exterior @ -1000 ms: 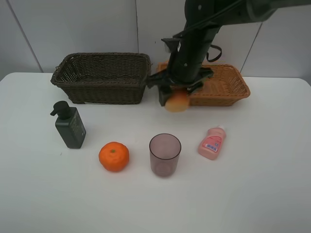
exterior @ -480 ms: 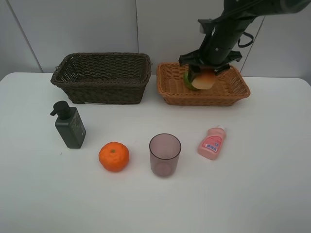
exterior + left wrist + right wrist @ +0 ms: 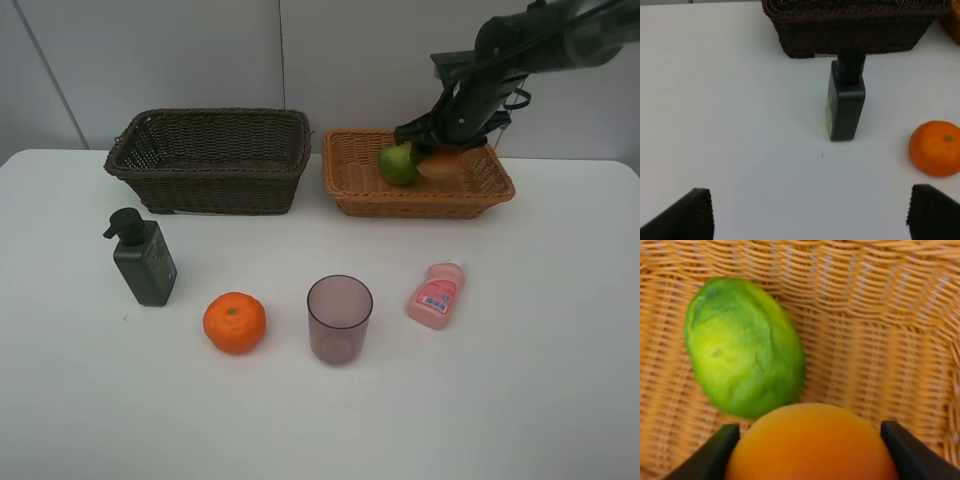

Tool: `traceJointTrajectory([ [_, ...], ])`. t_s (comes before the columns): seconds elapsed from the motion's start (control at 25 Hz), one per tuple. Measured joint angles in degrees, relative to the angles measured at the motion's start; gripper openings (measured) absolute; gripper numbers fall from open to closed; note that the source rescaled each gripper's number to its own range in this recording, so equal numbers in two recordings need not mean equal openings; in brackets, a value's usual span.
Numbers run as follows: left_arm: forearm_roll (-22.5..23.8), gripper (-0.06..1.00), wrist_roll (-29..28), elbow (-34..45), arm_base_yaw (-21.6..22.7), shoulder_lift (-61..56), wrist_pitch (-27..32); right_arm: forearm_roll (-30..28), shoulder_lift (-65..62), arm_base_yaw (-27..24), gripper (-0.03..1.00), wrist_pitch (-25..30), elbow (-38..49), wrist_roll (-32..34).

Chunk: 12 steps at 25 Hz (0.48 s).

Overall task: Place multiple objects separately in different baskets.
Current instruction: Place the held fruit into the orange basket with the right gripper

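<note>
Peach (image 3: pixel 810 440) sits clamped in our right gripper (image 3: pixel 809 457) inside the tan basket (image 3: pixel 362 197) at the far edge, beside the green fruit (image 3: pixel 742 347); our left gripper (image 3: pixel 810 215) gapes empty.

green fruit (image 3: pixel 742 347) just beside peach (image 3: pixel 810 445), tan basket wall (image 3: pixel 900 340) near

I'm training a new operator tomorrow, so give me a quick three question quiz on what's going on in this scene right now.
1. True or false: the green oval fruit lies in the dark brown basket.
2. What sits between the fingers of the right gripper? A) nothing B) red-yellow peach C) the green oval fruit
3. How many objects stand on the table outside the baskets?
Key: 1 false, it lies in the light orange-tan basket. 2 B. 3 four: dark green pump bottle, orange mandarin, translucent purplish cup, small pink bottle.
</note>
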Motion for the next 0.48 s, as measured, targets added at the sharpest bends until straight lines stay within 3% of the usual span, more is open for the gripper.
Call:
traceJointTrajectory([
  [0.4,0.0,1.00,0.0,0.0,0.0,0.0,0.0,-1.0,2.4,0.0,0.12,-2.4,0.0,0.0],
  [0.44,0.0,1.00,0.0,0.0,0.0,0.0,0.0,-1.0,2.4,0.0,0.20,-2.4,0.0,0.0],
  [0.48,0.0,1.00,0.0,0.0,0.0,0.0,0.0,-1.0,2.4,0.0,0.36,-2.4,0.0,0.0],
])
